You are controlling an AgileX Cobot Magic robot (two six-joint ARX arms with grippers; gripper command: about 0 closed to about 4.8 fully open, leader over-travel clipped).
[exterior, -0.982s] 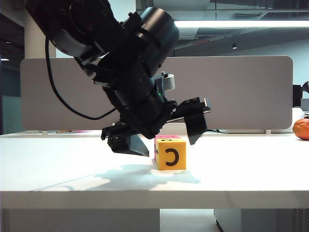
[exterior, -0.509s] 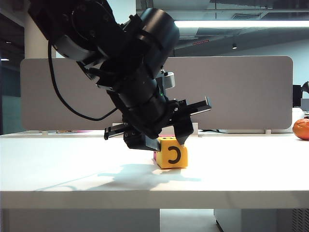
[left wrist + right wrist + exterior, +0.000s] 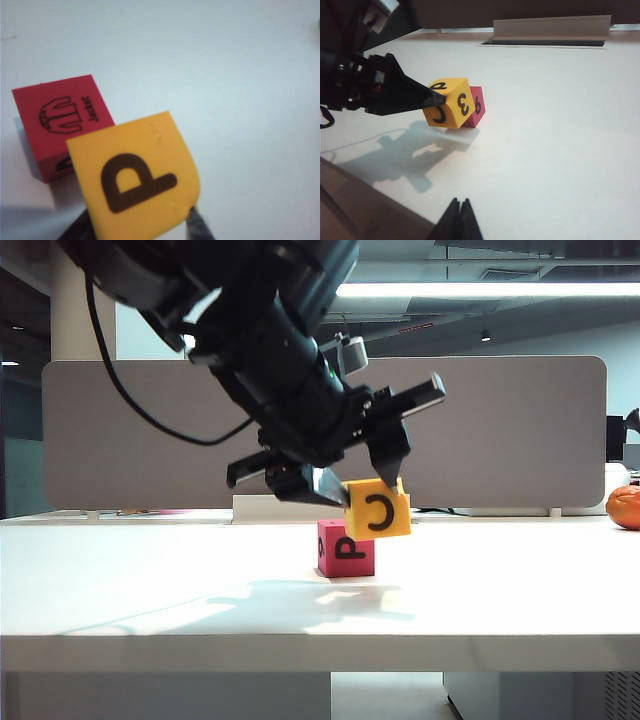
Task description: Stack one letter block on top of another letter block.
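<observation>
Yellow block: the yellow letter block (image 3: 377, 510) hangs clear of the white worktop (image 3: 150, 580), tilted, its lower edge overlapping the upper right corner of the pink-red block in the exterior view. It is a cube, so no long axis; its "C" face is turned toward the exterior camera, rotated, and a "P" face (image 3: 137, 180) points up at the left wrist camera.
Pink-red block: the pink-red letter block (image 3: 345, 548) sits flat on the worktop, its "P" face toward the exterior camera and a jacket picture (image 3: 62, 112) on top.
Left pincer: the left pincer (image 3: 362, 485) is clenched on the yellow block's sides, reaching down at a slant from the upper left.
Right pincer: the right pincer (image 3: 459, 220) has its tips pressed together, well apart from both blocks.
Surroundings: an orange fruit (image 3: 625, 506) at the far right edge; a grey partition panel (image 3: 520, 430) behind the worktop.
</observation>
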